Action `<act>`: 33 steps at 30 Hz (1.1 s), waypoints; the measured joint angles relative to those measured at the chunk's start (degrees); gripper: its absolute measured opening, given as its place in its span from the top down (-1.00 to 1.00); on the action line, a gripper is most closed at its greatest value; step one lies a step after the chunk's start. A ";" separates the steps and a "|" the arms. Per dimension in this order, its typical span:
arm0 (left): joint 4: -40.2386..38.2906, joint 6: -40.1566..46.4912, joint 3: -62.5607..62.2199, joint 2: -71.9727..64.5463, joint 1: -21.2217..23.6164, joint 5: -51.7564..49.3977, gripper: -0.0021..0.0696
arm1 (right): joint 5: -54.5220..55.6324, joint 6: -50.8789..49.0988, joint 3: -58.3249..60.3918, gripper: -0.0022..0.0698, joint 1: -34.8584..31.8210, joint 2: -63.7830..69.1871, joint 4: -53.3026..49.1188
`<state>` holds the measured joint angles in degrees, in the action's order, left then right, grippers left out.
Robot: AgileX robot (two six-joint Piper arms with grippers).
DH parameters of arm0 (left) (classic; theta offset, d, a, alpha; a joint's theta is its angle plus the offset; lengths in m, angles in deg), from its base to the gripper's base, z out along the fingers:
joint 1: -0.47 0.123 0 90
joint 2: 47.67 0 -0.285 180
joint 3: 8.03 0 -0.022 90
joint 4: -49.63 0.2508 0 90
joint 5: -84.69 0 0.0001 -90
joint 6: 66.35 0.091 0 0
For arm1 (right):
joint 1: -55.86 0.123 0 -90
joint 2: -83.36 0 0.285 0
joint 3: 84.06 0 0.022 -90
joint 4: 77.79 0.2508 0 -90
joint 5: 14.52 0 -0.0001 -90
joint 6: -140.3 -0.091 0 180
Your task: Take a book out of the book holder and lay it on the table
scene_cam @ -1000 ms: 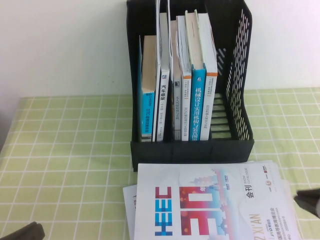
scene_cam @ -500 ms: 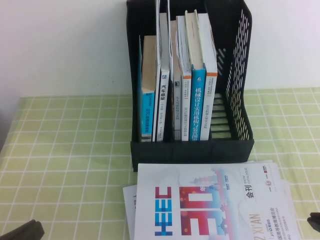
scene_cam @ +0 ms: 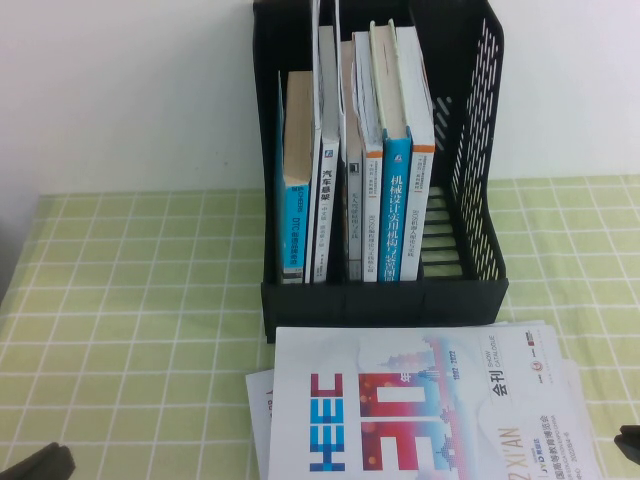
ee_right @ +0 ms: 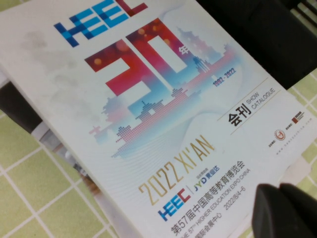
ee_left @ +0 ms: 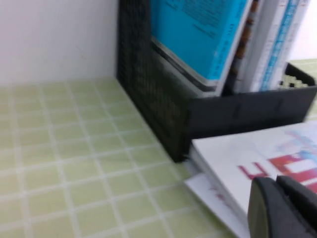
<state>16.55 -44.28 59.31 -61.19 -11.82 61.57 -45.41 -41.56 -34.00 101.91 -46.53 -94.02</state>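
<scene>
The left gripper (scene_cam: 38,464) is sitting at the lower left corner of the high view, a dark shape well above the table (scene_cam: 130,300); in the left wrist view its fingertips (ee_left: 282,208) are pressing together with nothing between them, just beside the book's edge. The right gripper (scene_cam: 630,441) is showing only as a dark sliver at the lower right edge of the high view; in the right wrist view its fingers (ee_right: 287,210) are closed together and empty, hovering over the book's lower corner.

The book (scene_cam: 420,410) is lying flat on the table in the lower centre of the high view, white cover up, with blue "HEEC" lettering and pink-red numerals showing. It is resting on top of other white sheets (scene_cam: 258,405) that are sticking out at its left side. Its top edge is lying just in front of the book holder (scene_cam: 385,300), which is standing upright in the upper centre of the frame against a white wall (scene_cam: 120,90). Several thicker books (scene_cam: 360,160) with blue and white spines are standing upright in its slots.
</scene>
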 joint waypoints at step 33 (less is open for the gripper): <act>22.82 -22.59 11.18 6.45 6.67 3.36 0.95 | 0.00 0.00 0.12 0.94 0.00 -1.28 -0.03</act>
<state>39.37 -66.87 70.49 -54.74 -5.15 64.93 -45.41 -41.56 -33.87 101.91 -47.80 -94.05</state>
